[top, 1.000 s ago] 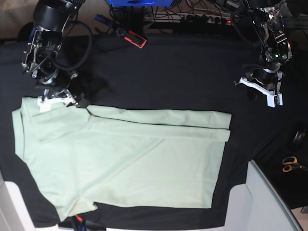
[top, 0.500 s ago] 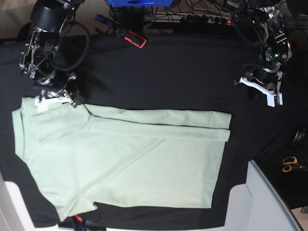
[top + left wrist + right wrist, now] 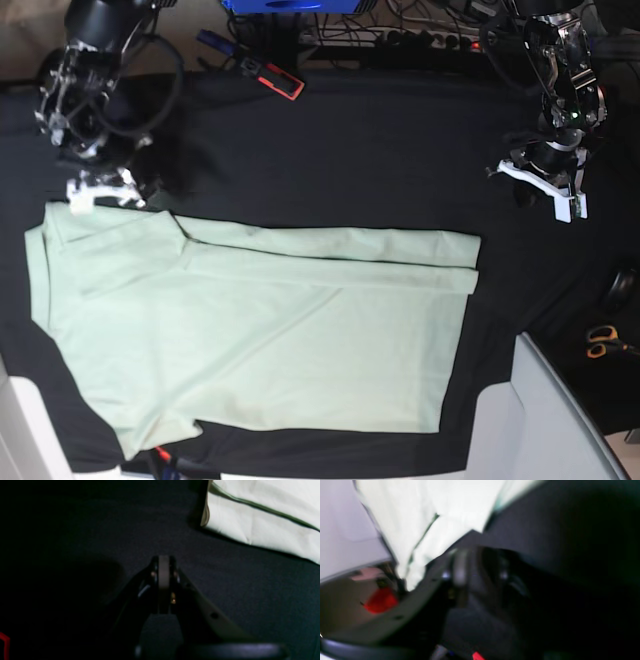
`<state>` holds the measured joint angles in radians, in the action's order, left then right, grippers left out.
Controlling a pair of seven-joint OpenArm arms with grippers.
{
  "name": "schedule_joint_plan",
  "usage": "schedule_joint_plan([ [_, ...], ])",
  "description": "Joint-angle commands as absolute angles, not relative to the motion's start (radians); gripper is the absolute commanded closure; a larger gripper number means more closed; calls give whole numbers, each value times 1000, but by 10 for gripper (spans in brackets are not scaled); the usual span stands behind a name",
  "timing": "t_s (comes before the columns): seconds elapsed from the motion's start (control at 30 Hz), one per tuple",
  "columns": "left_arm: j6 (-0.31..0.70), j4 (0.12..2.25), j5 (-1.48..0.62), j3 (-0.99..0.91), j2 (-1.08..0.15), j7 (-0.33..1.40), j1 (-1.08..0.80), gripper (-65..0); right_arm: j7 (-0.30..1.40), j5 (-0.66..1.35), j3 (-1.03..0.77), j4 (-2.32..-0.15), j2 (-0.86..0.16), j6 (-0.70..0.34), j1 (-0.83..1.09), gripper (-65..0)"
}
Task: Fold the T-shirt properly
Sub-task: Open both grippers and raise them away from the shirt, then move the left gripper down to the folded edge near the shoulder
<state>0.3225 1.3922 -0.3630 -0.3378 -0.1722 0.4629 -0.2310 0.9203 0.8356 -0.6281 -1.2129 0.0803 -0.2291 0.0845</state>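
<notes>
From the base view, the shirt (image 3: 250,320) lies flat on the black table cover (image 3: 350,150) with its far long edge already turned in as a strip, and the sleeve on the left looks tucked over too, so I'd say the first fold is in and the near side plus the crosswise folds are left to do. The right gripper (image 3: 100,188) hangs just past the shirt's far left corner, not touching it as far as I can see, nothing in it; the left gripper (image 3: 560,195) sits well off the other end over bare cloth. Scissors (image 3: 603,340) lie at the right edge, out of the way. Left wrist view: the fingers (image 3: 163,572) are pressed tight together with nothing between them, and a folded corner of the shirt (image 3: 250,512) lies up and to the right, clearly apart. Right wrist view is badly smeared, but the right gripper (image 3: 477,572) shows a gap between its jaws, empty, roughly halfway apart I'd guess, with the shirt (image 3: 432,517) just beyond the tips, apparently no contact.
</notes>
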Motion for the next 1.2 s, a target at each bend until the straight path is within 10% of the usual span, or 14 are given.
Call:
schedule_joint_plan([
  [0.0,328,1406,-372,-341,-185,441,-228,-3,917,871,-633,-1262,62,-236,88,-306],
  [0.77,318,1383,-374,-348,-177,443,-265,0,852,888,-822,-1181,-35,-240,136,-370],
  [1.17,311,1282,-581,-760,-47,452,-171,-2,854,886,-822,-1179,-28,-240,124,-369],
])
